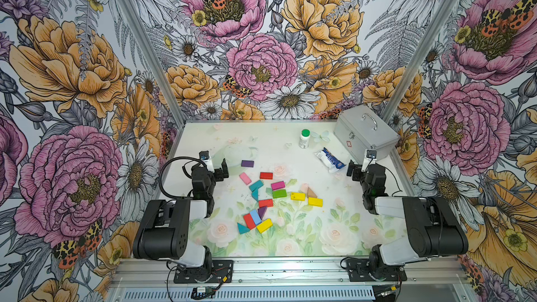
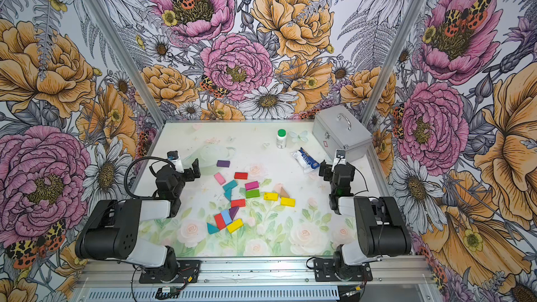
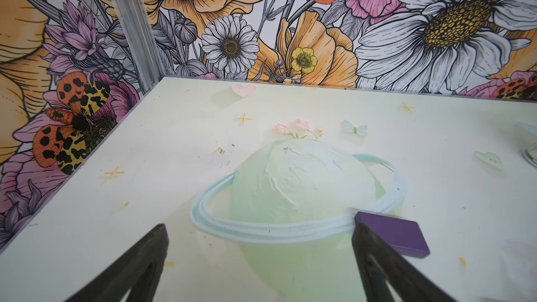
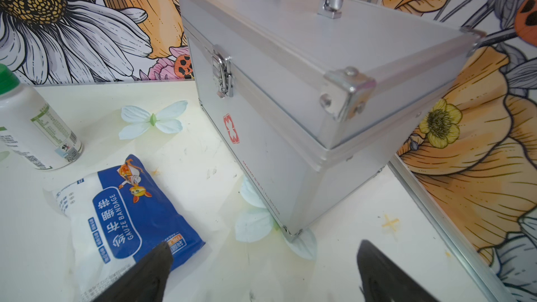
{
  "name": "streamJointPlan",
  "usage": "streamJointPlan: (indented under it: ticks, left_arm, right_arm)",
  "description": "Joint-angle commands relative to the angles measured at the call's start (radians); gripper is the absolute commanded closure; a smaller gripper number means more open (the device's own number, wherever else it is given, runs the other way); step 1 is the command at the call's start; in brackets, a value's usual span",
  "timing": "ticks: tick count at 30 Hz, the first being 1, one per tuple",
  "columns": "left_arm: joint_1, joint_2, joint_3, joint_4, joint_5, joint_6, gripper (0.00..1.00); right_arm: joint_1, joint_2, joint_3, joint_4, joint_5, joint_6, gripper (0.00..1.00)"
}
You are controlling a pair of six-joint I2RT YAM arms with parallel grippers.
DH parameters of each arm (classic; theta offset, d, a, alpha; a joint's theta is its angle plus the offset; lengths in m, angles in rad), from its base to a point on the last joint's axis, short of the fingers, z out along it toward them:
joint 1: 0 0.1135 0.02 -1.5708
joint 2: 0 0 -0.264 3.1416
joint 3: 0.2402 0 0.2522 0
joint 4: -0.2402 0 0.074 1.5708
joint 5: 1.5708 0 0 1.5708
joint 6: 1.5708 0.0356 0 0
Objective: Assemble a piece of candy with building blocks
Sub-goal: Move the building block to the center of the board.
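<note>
On blue-and-white packet (image 4: 125, 210): GAUZE BANDAGE

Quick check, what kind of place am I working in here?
Looks like an enclosed robot test booth: floral-printed wall panels on aluminium posts, left arm and right arm bolted to a metal rail.

In the far right corner of my desk (image 1: 203, 140) stands a silver case (image 1: 364, 132), lid shut, latch (image 4: 223, 75) closed, handle (image 1: 369, 120) on top, a red cross (image 4: 231, 129) on its front. Near it, toward the middle, I see a white bottle (image 1: 304, 138) with a green cap, upright. Nearer me a blue-and-white gauze packet (image 1: 329, 159) lies flat, apart from both. Flowered walls (image 1: 261, 53) close three sides.
</note>
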Motion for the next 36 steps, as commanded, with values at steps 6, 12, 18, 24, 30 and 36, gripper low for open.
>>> streamJointPlan:
  ticks: [6, 12, 18, 24, 30, 36]
  left_arm:
    - [-0.226, -0.207, 0.418, -0.908, -0.337, -0.3, 0.01]
    - [-0.298, -0.032, 0.702, -1.298, 0.031, -0.334, 0.01]
    - [-0.297, 0.147, 0.852, -1.406, 0.199, -0.345, 0.01]
    - [-0.287, 0.311, 0.903, -1.47, 0.197, -0.314, 0.01]
    - [-0.285, 0.384, 0.926, -1.498, 0.108, -0.299, 0.02]
    - [-0.265, 0.491, 0.978, -1.507, 0.106, -0.272, 0.01]
  right_arm:
    - [0.04, -0.208, 0.321, -0.726, -0.146, 0.137, 0.0]
    - [0.171, -0.235, 0.407, -0.951, -0.416, 0.129, 0.0]
    - [0.332, -0.192, 0.469, -1.006, -0.377, 0.165, 0.0]
    - [0.463, -0.104, 0.501, -1.005, -0.306, 0.214, 0.0]
    - [0.543, -0.033, 0.52, -1.004, -0.303, 0.235, 0.0]
    - [0.561, 0.018, 0.539, -0.985, -0.331, 0.224, 0.0]
